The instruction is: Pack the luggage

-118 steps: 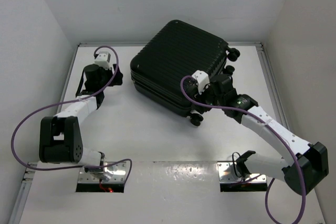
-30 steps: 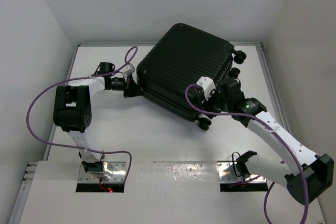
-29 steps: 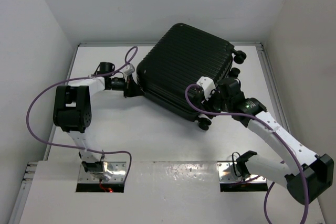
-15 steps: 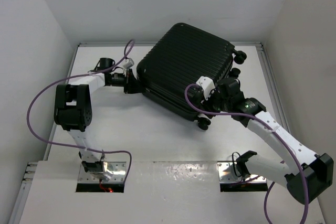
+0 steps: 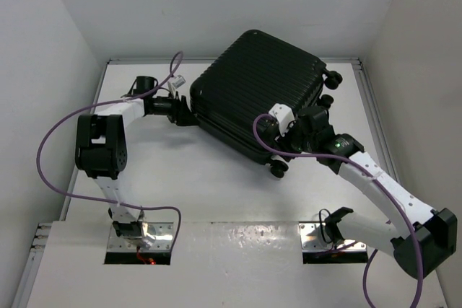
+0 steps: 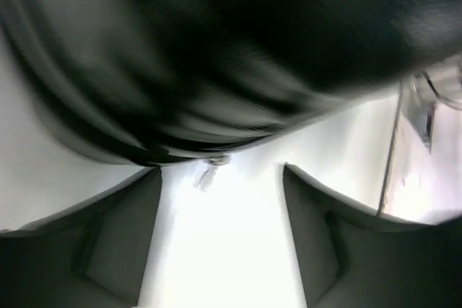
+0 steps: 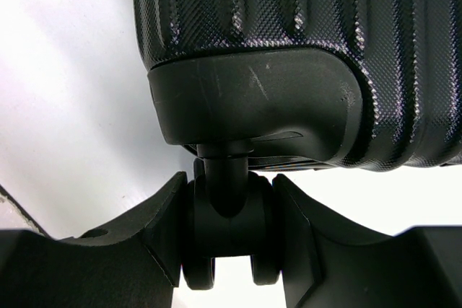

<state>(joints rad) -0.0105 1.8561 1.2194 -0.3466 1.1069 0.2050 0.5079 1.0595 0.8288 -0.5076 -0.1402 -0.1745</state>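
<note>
The white table [image 5: 209, 192] is showing its widest bare stretch on the near side of the luggage [image 5: 256, 91], with a narrower strip running along the luggage's left. The luggage, closed and black with a ribbed shell, is lying flat and turned at an angle. In the overhead view its far corner is overlapping the table's back edge below the rear wall [image 5: 216, 5], and its two right-hand wheels [image 5: 333, 76] are sitting close to the table's right edge. The left arm [image 5: 101, 142] is stretching across the strip left of the luggage, and the left gripper [image 5: 184, 115] is sitting against the luggage's left corner. In the wrist view its fingers [image 6: 123, 236] are standing spread apart, with only table and a small pale tag [image 6: 209, 174], too blurred to name, between them, and the smeared dark shell just above. The right gripper [image 7: 227, 185] is reaching in at the luggage's near corner. It is clenching a caster wheel [image 7: 227, 239] from both sides, both pads [image 7: 162, 229] touching it, beneath the scuffed corner housing [image 7: 253, 106].
</note>
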